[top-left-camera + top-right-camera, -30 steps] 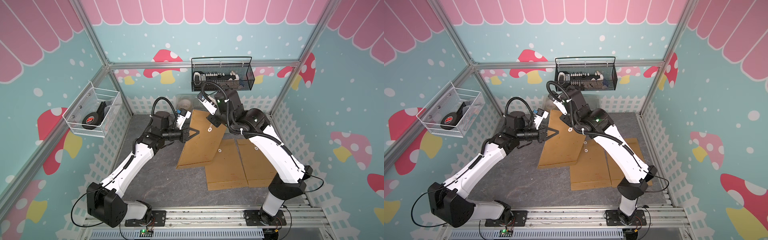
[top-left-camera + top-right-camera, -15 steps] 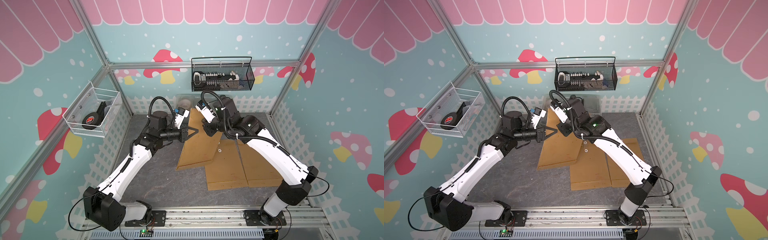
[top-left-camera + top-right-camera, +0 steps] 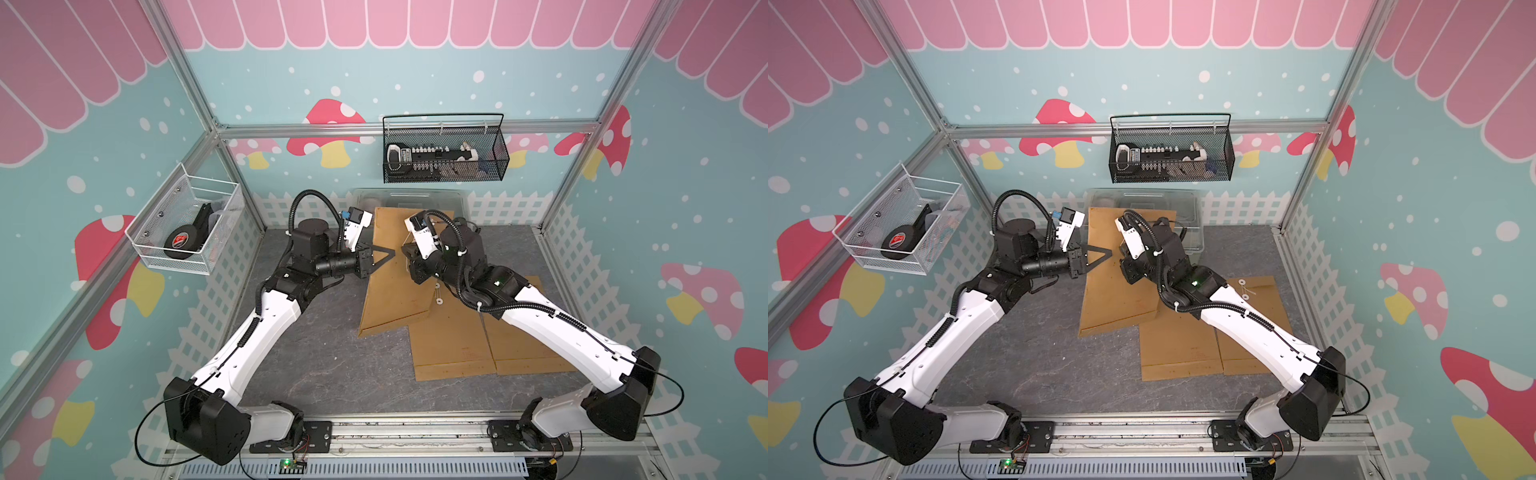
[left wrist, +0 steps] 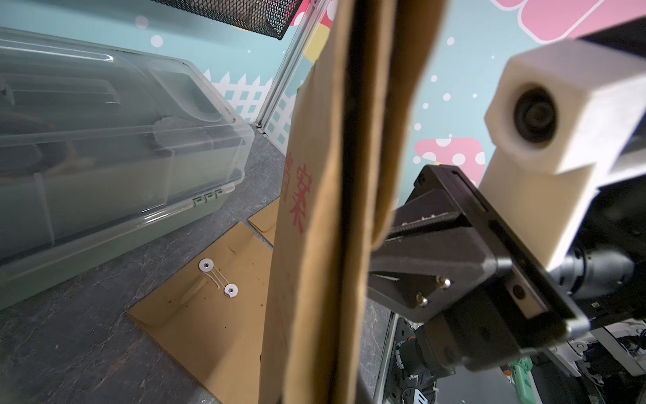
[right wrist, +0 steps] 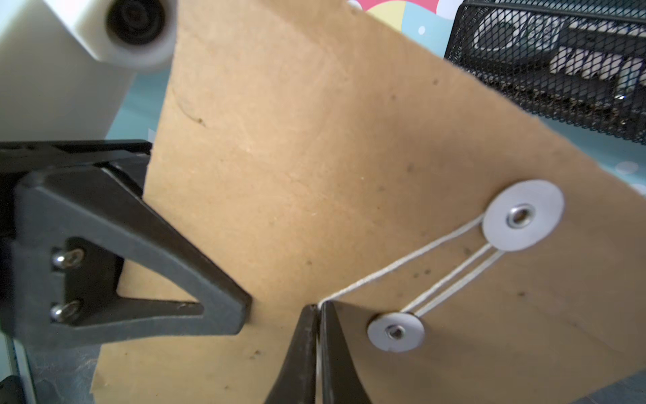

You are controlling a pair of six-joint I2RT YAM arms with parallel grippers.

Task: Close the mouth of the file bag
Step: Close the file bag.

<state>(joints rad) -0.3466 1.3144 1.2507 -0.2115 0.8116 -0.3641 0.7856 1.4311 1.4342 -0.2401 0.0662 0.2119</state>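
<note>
Red printed characters run down one face of the file bag [image 4: 314,245] in the left wrist view. One looks like 案, and the rest curve out of sight. The bag is raised at a steep tilt above the back middle of the grey table [image 3: 332,374], and in both top views its lower corner reaches down over one of the flat file bags [image 3: 453,345] lying there. The left gripper [image 3: 392,254] is clamped on the bag's side edge, so its own camera sees the bag almost edge-on and blurred. In the right wrist view the right gripper [image 5: 318,307] has its tips nearly together, with the white string [image 5: 402,266] pinched between them. The string leads up to the upper disc [image 5: 522,215], and two more strands run between that disc and the lower disc [image 5: 395,331]. Where the string goes below the tips is hidden. In the top views the right fingers show as a dark shape just below that arm's wrist camera. The black roll [image 3: 178,241] in the white wire basket [image 3: 141,245] carries a red label too small to read. The lettering on the device in the black mesh basket [image 3: 444,176] is also too small to read. The contents of the clear plastic box [image 4: 105,140] are only murky shapes.
</note>
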